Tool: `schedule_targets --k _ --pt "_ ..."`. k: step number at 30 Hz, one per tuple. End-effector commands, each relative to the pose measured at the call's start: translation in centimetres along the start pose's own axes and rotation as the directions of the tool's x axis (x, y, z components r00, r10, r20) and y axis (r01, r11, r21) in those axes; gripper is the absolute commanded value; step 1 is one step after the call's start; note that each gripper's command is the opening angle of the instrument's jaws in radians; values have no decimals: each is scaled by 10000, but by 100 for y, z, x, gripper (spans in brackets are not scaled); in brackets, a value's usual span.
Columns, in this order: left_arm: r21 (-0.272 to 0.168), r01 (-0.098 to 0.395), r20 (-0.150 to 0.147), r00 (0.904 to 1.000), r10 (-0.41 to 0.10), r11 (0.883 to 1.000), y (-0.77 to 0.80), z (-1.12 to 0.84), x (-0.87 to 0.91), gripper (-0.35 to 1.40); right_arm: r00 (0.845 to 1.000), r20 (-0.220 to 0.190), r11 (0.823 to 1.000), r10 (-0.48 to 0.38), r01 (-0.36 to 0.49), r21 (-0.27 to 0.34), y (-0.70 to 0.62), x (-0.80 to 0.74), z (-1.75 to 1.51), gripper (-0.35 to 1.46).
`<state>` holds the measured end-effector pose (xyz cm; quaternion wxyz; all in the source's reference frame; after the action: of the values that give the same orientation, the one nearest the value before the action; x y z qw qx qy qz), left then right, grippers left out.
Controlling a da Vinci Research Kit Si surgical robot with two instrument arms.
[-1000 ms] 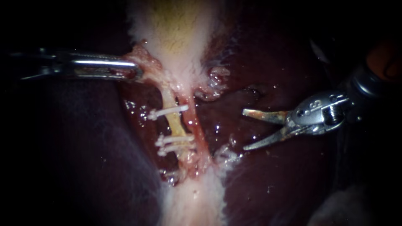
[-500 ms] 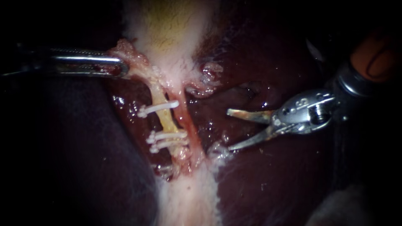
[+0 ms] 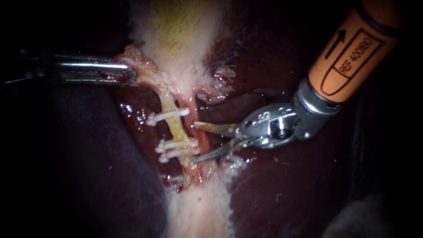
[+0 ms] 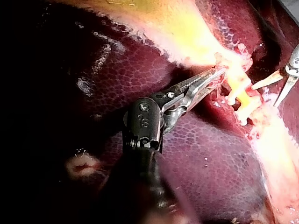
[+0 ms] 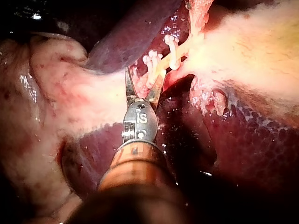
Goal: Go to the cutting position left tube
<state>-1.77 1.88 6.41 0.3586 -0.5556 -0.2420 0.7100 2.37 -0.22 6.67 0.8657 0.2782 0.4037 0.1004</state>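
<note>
Trainee: Since the earlier frame the right instrument (image 3: 194,143) has come in leftward across the liver (image 3: 286,189), from well apart to just beside the clipped tubes. What holds the field?

Mentor: The left instrument (image 3: 127,73) does. Its jaws are clenched on a tissue flap (image 3: 141,66) at the far left of the tubes, and that pull seems to keep them stretched.

Trainee: And the right instrument's jaws?

Mentor: Released, two thin blades spread wide, nothing gripped. Their tips lie at the reddish right tube (image 3: 202,139). The left tube (image 3: 176,130), the yellowish one, sits just to its left, with the upper clip (image 3: 169,115) on the far side and the lower clips (image 3: 178,149) on the near side.

Trainee: So where should the robot stop?

Mentor: Probably with the blades astride the left tube only, on the bare stretch between the upper clip and the lower clips. The risk is catching the right tube, which lies in the way, or nudging a clip. A slow approach with the blades kept open would suit.
</note>
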Motion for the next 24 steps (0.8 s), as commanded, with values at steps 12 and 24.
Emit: schedule_targets --k 12,24 --pt "-22 -1 5 10000 1 10000 3 0 1 -35 9999 137 9998 49 -52 189 22 -8 24 130" --pt "-22 -3 5 10000 3 10000 3 0 1 -35 9999 -154 9975 -35 45 707 37 -4 32 128"
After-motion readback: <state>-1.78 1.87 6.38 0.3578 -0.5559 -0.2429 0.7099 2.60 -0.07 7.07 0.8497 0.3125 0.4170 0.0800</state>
